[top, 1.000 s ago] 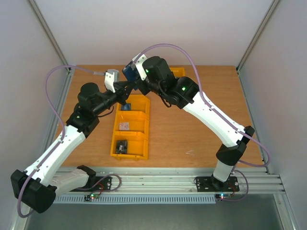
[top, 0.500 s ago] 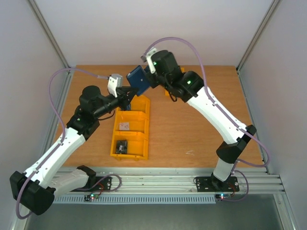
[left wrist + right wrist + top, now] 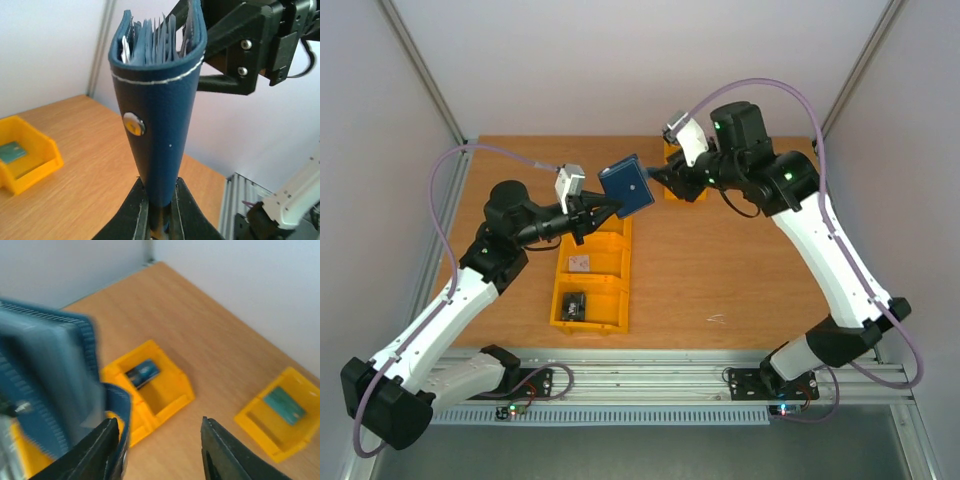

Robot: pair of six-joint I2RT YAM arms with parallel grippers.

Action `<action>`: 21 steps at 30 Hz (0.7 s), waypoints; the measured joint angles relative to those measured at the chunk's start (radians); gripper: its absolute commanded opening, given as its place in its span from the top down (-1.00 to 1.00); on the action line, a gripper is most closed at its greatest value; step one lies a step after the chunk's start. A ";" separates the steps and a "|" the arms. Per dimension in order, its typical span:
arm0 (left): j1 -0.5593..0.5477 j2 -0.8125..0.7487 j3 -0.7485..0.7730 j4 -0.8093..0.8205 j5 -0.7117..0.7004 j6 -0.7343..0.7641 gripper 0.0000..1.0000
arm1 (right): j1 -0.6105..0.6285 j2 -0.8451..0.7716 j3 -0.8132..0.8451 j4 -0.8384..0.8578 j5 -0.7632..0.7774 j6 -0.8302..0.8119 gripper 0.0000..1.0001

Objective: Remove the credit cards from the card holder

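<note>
The left pincer (image 3: 160,214) was seen clamped tight on the lower end of the small dark navy-blue, white-stitched bifold card holder (image 3: 161,135), which was held aloft, clear of the orange-brown wooden desk (image 3: 720,270). The card holder's long axis was carried straight out from that pincer. Its far end was splayed, so that grey-blue pocket edges and a few pale slivers, taken to be the thin flat credit cards (image 3: 125,49), were exposed there; no single card could be told apart.

The right pincer (image 3: 160,452) was seen parted, with the card holder's blue flap reaching in along the inner side of one finger. The rest of the card holder lay off to one side, just outside the finger (image 3: 102,450) at the left of the wrist view; whether the two touched could not be told through the blur. In the left wrist view that pincer was placed just behind the splayed end. The right arm was therefore judged the nearer, and the only free one, for drawing a card, and a sideways shift onto the exposed edges was judged to be needed.

A round brass-coloured snap stud (image 3: 134,123) was noted on the cover. No brand, label or legible writing could be made out there or on the card edges. Farther out, a long yellow plastic three-compartment bin (image 3: 590,290) was seen on the desk
</note>
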 measured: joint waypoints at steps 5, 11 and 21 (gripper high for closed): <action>0.000 0.000 0.000 0.048 0.115 0.018 1.00 | -0.011 -0.095 -0.076 -0.037 -0.219 -0.024 -0.06; 0.002 0.000 0.000 0.088 0.219 0.039 1.00 | -0.024 -0.133 -0.136 -0.059 -0.336 -0.024 -0.05; 0.007 0.003 0.000 0.133 0.332 0.109 1.00 | -0.104 -0.167 -0.139 -0.095 -0.463 -0.038 -0.06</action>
